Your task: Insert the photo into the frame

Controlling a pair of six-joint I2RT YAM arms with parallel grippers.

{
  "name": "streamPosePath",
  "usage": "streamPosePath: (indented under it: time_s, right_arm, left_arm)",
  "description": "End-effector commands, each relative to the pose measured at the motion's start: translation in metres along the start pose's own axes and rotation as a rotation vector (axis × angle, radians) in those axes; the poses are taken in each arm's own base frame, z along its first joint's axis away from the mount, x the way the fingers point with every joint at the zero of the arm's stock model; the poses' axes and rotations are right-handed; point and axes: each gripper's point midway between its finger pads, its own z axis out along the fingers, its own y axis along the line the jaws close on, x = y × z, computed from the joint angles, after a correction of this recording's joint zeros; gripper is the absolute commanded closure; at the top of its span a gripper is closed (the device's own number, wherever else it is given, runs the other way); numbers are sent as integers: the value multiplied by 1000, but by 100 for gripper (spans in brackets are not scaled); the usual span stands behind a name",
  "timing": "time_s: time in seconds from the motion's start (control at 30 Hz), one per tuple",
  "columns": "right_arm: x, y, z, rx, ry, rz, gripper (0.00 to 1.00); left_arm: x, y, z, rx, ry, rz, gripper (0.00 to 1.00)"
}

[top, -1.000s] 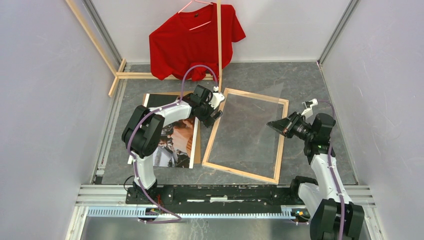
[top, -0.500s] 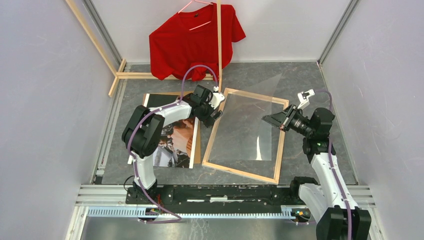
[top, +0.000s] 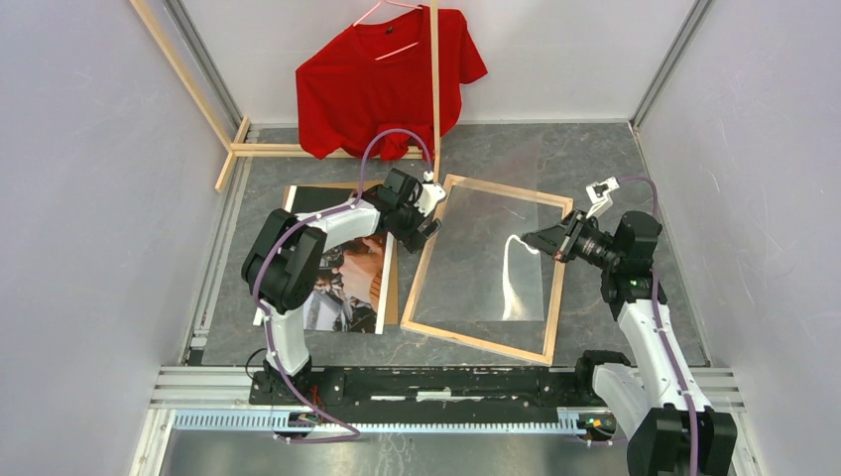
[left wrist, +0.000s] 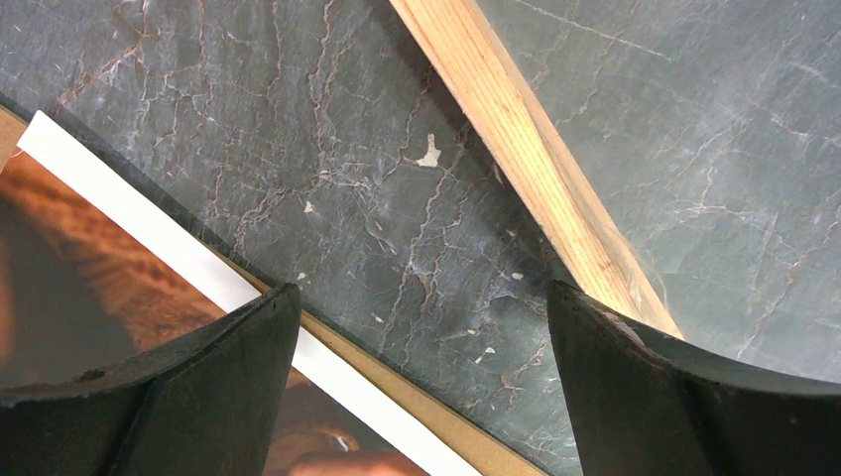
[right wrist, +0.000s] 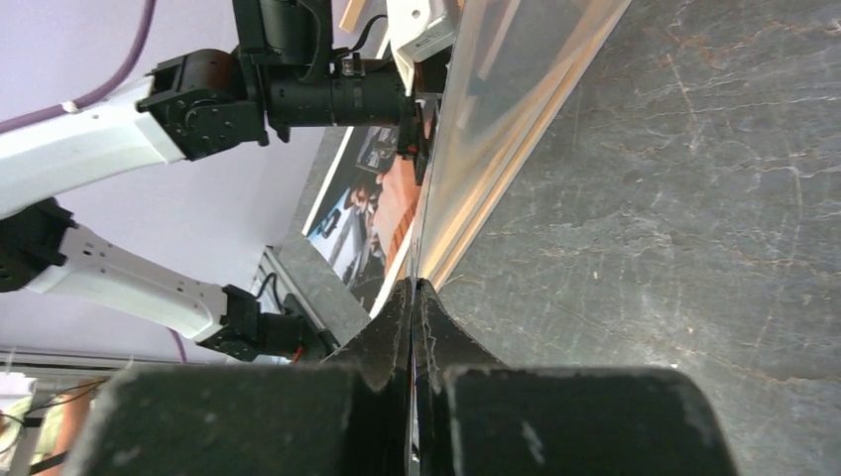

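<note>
Closed tight, the right gripper [top: 536, 241] [right wrist: 414, 288] pinches the edge of a clear sheet [top: 491, 248] [right wrist: 506, 59], its two dark fingers pressed flat together with the thin sheet between them. The sheet sits tilted over the frame [top: 488, 342] [left wrist: 526, 159], with the gripped right side held up above the frame's right rail and a bright streak of glare running down it. The frame lies flat on the grey table [top: 595, 159] with its pale wood face up, turned at a slight angle, near the middle of the scene. The left gripper [top: 424, 230] [left wrist: 421, 297] is spread wide and holds nothing; it hangs above bare table in the narrow gap between the frame's left rail and the photo [top: 347, 288] [left wrist: 99, 248]. The photo lies picture side up to the left of the frame, on top of a brown cardboard sheet [top: 392, 288] [left wrist: 436, 421] whose edge shows along its right side, and the left arm crosses over its far part. Beyond them, at the far wall, a red shirt [top: 382, 84] hangs on a rack of pale wooden poles [top: 298, 150].
</note>
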Motion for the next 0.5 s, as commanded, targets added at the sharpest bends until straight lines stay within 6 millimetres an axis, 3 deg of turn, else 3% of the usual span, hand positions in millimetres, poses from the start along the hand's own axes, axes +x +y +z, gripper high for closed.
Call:
streamPosePath:
  time_s: [0.0, 0.13, 0.27, 0.4, 0.47]
  right_arm:
    - [7, -10, 1, 27, 37, -78, 100]
    - [16, -22, -2, 83, 89, -70, 100]
    - [26, -35, -4, 138, 117, -48, 93]
    - [26, -46, -7, 204, 115, -48, 75]
    - [21, -48, -7, 218, 102, -50, 71]
  left_arm:
    - [5, -5, 7, 6, 18, 4, 0]
    - [4, -5, 6, 5, 17, 4, 0]
    - [3, -5, 6, 5, 14, 3, 0]
    - [4, -5, 5, 2, 15, 5, 0]
    - [4, -4, 4, -2, 17, 7, 0]
